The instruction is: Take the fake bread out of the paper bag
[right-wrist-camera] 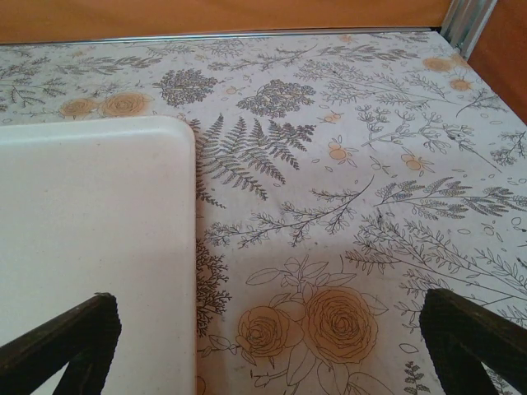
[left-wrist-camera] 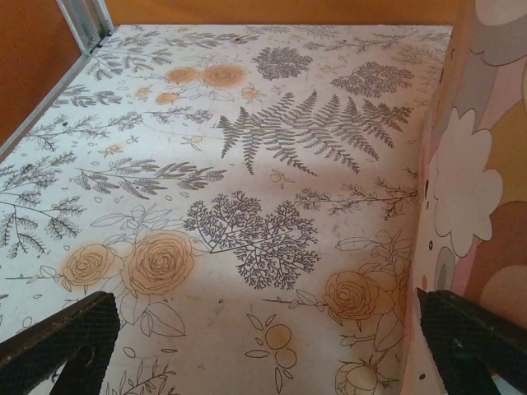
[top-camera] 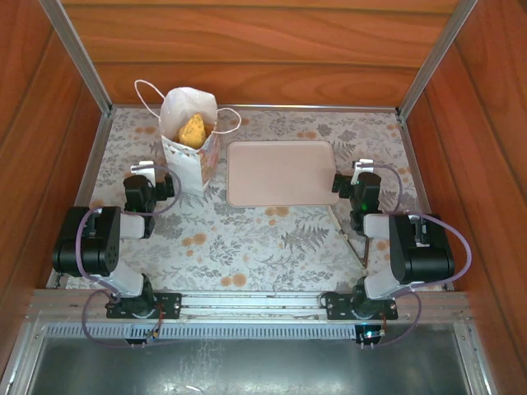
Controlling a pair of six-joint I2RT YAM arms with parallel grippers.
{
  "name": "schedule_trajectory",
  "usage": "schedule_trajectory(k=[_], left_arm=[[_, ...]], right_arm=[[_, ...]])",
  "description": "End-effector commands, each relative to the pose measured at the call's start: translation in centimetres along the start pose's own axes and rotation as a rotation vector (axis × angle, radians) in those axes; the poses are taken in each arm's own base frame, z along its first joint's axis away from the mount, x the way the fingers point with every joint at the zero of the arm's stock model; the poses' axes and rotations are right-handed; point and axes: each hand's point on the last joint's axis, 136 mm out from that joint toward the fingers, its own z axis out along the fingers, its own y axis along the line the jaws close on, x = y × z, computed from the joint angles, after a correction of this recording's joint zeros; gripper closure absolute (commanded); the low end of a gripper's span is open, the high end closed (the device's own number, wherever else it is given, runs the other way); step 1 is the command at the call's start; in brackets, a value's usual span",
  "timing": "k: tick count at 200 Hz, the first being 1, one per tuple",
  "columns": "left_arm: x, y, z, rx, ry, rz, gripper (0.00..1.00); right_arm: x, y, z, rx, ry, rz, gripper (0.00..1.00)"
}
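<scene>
The white paper bag (top-camera: 188, 140) stands upright at the back left of the table, its cord handles drooping over both sides. A golden piece of fake bread (top-camera: 193, 131) pokes up in its open mouth. The bag's floral side (left-wrist-camera: 482, 164) rises along the right edge of the left wrist view. My left gripper (top-camera: 145, 176) sits just left of the bag, open, with bare cloth between its fingers (left-wrist-camera: 62, 341). My right gripper (top-camera: 359, 174) is open too, beside the right edge of the tray, nothing between its fingers (right-wrist-camera: 473, 333).
A pale pink tray (top-camera: 282, 172) lies flat at the table's middle back, and its corner (right-wrist-camera: 90, 239) lies under my right gripper's left finger. Wooden walls and metal rails (top-camera: 82, 58) enclose the floral tablecloth (top-camera: 247, 239).
</scene>
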Motion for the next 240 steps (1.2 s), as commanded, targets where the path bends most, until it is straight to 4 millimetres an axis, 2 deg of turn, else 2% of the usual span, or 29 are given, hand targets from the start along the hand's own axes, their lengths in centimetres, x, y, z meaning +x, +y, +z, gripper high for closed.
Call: schedule_trajectory(k=[1,217,240], left_arm=[[-0.90,-0.10,0.17,0.013,-0.018,0.006,0.00],[-0.93,-0.17,0.08,0.018,-0.020,0.007,0.00],[-0.96,-0.28,-0.18,0.025,-0.023,0.008,0.00]], right_arm=[[-0.51,-0.45,0.23,0.018,-0.012,0.016,0.00],[-0.46,-0.45,0.35,0.002,-0.007,0.023,0.00],[-0.49,0.02,0.23,-0.027,-0.011,0.011,0.00]])
